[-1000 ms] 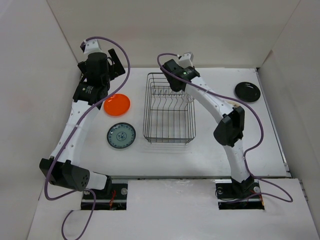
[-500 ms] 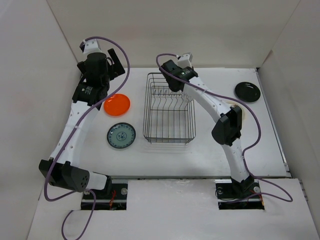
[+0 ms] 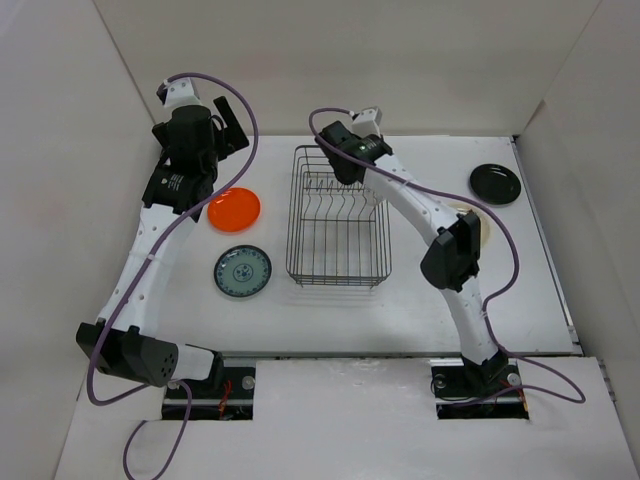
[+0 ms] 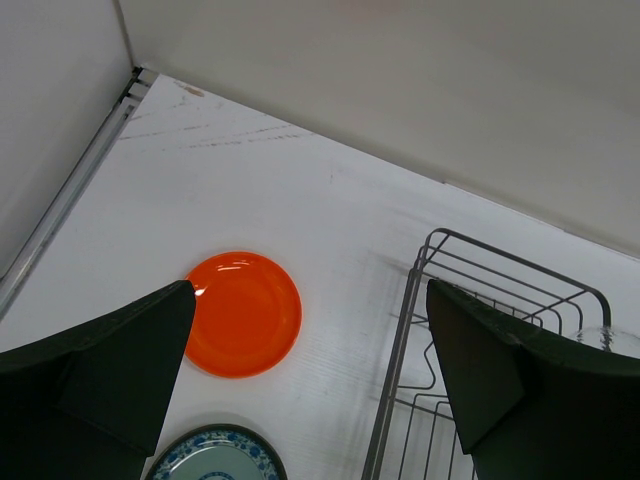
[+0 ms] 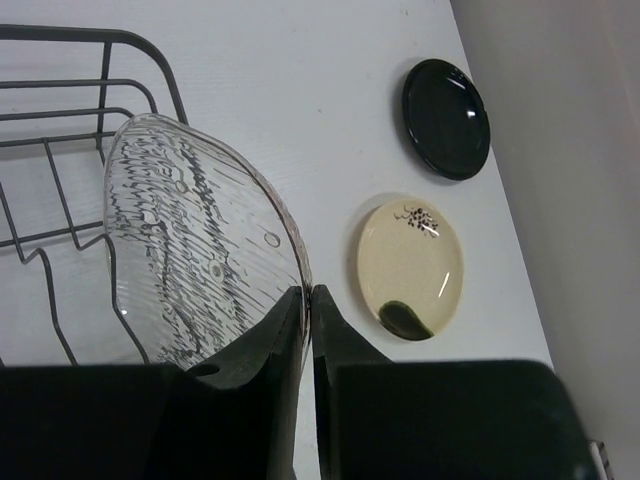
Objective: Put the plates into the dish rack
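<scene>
My right gripper (image 5: 308, 292) is shut on the rim of the clear glass plate (image 5: 200, 260) and holds it on edge over the far end of the dark wire dish rack (image 5: 100, 35). In the top view this gripper (image 3: 335, 172) hangs over the rack (image 3: 290, 230). My left gripper (image 4: 310, 380) is open and empty, high above the table behind the orange plate (image 4: 243, 314). The orange plate (image 3: 234, 209) and the blue-green plate (image 3: 242, 272) lie flat left of the rack. The black plate (image 5: 447, 118) and the beige plate (image 5: 411, 268) lie flat to its right.
White walls close the table in on the left, back and right. The beige plate is mostly hidden behind my right arm in the top view. The black plate (image 3: 495, 182) sits near the right wall. The rack's dividers hold no plates.
My right gripper has moved slightly left with the clear glass plate, over the rack's far end. The left arm has barely moved.
</scene>
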